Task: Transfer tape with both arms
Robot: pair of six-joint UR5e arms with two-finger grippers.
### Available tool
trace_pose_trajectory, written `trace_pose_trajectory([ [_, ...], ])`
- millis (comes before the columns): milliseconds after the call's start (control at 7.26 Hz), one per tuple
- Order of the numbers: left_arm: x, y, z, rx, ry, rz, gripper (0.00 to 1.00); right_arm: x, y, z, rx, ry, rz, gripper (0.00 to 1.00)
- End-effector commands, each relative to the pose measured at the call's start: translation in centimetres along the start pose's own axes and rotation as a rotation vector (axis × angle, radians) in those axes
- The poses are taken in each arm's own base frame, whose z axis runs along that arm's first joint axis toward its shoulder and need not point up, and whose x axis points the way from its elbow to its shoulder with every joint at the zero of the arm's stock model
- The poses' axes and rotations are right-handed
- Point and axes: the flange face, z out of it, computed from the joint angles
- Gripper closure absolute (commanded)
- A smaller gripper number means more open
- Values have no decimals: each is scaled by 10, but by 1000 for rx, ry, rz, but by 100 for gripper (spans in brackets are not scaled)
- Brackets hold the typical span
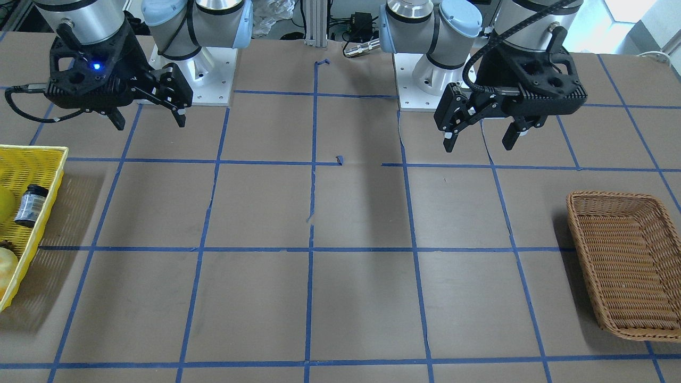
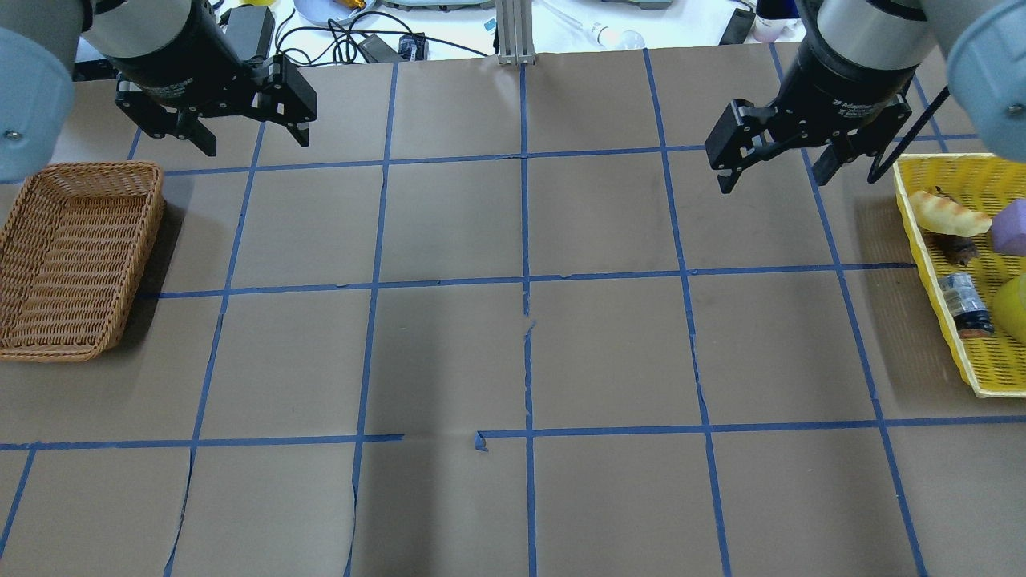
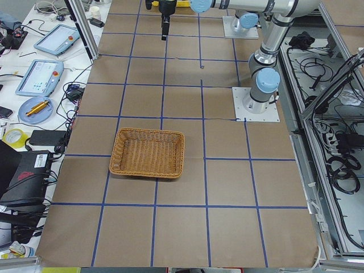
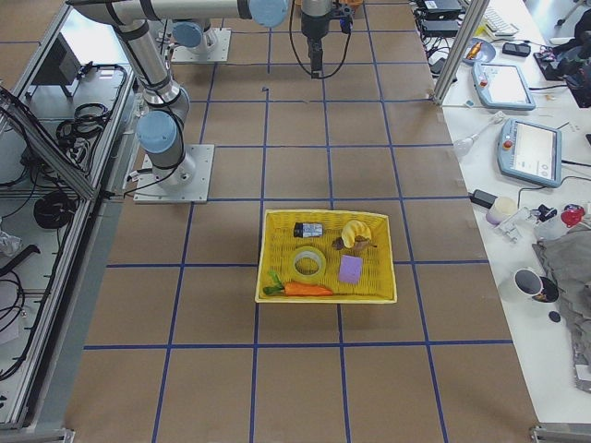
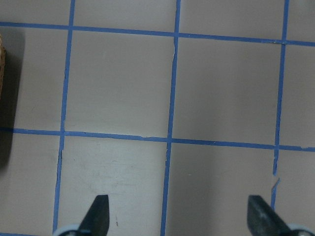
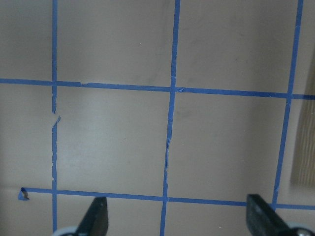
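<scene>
The yellow tape roll (image 4: 308, 263) lies flat in the yellow basket (image 4: 277, 220) at the table's right end. In the overhead view only its edge (image 2: 1015, 308) shows at the frame border, beside a small dark bottle (image 2: 966, 304). My right gripper (image 2: 773, 178) hangs open and empty above the table, to the left of that basket. In the right wrist view (image 6: 177, 204) only bare table lies between its fingers. My left gripper (image 2: 256, 143) is open and empty above the far left of the table. It also shows in the front view (image 1: 479, 144).
A brown wicker basket (image 2: 80, 180) stands empty at the table's left end. The yellow basket also holds a banana (image 4: 355, 235), a purple block (image 4: 351, 269) and a carrot (image 4: 300, 289). Blue tape lines grid the brown table. Cables and devices lie beyond the far edge.
</scene>
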Motion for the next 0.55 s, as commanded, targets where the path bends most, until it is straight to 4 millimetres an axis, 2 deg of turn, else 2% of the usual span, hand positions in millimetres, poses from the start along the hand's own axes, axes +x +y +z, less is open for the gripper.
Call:
trace_pose_trajectory([
  [0,0,0,0,-2,-1,1,0,0,0,0,0,-2,-10,0],
  [413,1,0,0,-2,1,2,0,0,0,-1,4,-6,-3,0],
])
